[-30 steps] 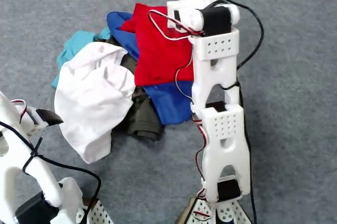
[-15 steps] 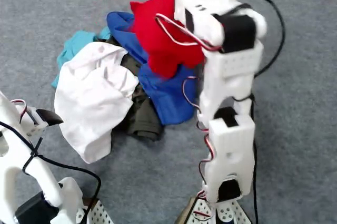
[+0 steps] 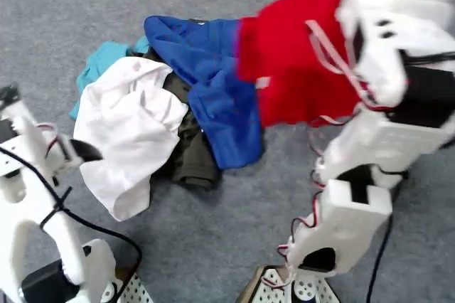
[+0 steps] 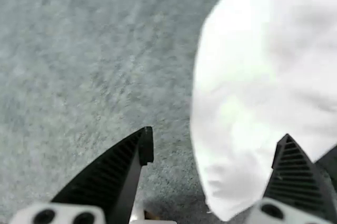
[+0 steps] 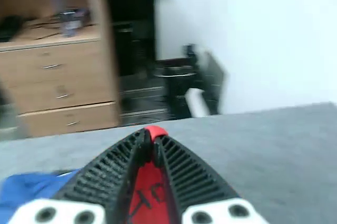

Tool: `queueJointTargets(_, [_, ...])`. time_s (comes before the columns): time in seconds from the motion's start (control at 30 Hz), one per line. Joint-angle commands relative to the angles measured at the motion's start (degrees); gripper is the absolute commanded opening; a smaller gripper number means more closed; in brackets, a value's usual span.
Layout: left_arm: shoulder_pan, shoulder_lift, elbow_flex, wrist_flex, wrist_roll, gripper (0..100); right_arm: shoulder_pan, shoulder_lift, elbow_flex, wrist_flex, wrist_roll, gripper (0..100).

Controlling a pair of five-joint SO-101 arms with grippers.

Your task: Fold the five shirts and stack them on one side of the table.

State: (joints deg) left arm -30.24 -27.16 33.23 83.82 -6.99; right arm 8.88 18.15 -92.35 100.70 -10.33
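- Holding red shirt [image 3: 298,68] aloft toward 1 o'clock, right fingers [image 5: 113,176] clamped on it.
- Hovering over 8 o'clock edge of white shirt [image 3: 128,125], left fingers [image 4: 118,169] apart.
- Heaped beside blue shirt [image 3: 213,82] on table [image 3: 213,246], around 10 o'clock.

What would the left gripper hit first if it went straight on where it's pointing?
Most likely the white shirt: its edge lies between the open jaws of the left gripper, with grey table beside it. Depth is unclear.

surface: grey table [image 3: 178,239] | lying on it: white shirt [image 3: 124,136], blue shirt [image 3: 217,100], teal shirt [image 3: 99,61], dark shirt [image 3: 193,159]
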Motion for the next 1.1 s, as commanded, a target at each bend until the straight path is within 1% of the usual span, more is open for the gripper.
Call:
queueJointTargets(0.0, [7.1, 0.0, -6.6, -0.6, 1.3, 36, 8.2, -3.0, -1.4, 1.1, 0.8, 0.2])
queueJointTargets(0.07, [11.8, 0.0, -9.8, -0.8, 4.2, 36, 12.0, -2.7, -0.8, 1.2, 0.8, 0.2])
queueJointTargets(0.2, [24.9, 0.1, -15.6, -1.1, 9.1, 36, 19.0, -0.9, 2.4, 1.4, 0.7, 0.2])
queueJointTargets(0.27, [31.6, 0.5, -17.0, -3.6, 11.3, 36, 21.4, -0.2, 5.2, 1.4, 0.4, 0.2])
queueJointTargets(0.37, [37.7, 4.0, -18.3, -8.9, 14.6, 36, 23.6, -0.3, 10.9, 1.4, 0.4, 0.2])
queueJointTargets(0.47, [40.0, 12.3, -22.9, -9.7, 17.1, 36, 25.7, -2.0, 16.6, 1.7, 0.4, 0.2])
queueJointTargets(0.53, [40.7, 19.6, -28.3, -9.8, 19.1, 36, 26.2, -3.6, 22.3, 1.7, 0.4, 0.2])
queueJointTargets(0.6, [40.8, 27.7, -35.5, -9.5, 20.5, 36, 25.7, -4.6, 29.7, 1.6, 0.4, 0.2])
queueJointTargets(0.8, [40.9, 51.0, -56.5, -9.3, 20.8, 36, 22.8, -5.2, 52.4, 1.3, 0.8, 0.2])
queueJointTargets(0.9, [40.9, 61.1, -66.9, -5.9, 21.1, 36, 21.7, -5.2, 59.1, 1.2, 0.8, 0.2])
queueJointTargets(1.07, [40.8, 76.6, -84.7, 2.8, 25.4, 36, 20.6, -5.1, 66.9, -3.9, 0.8, 0.2])
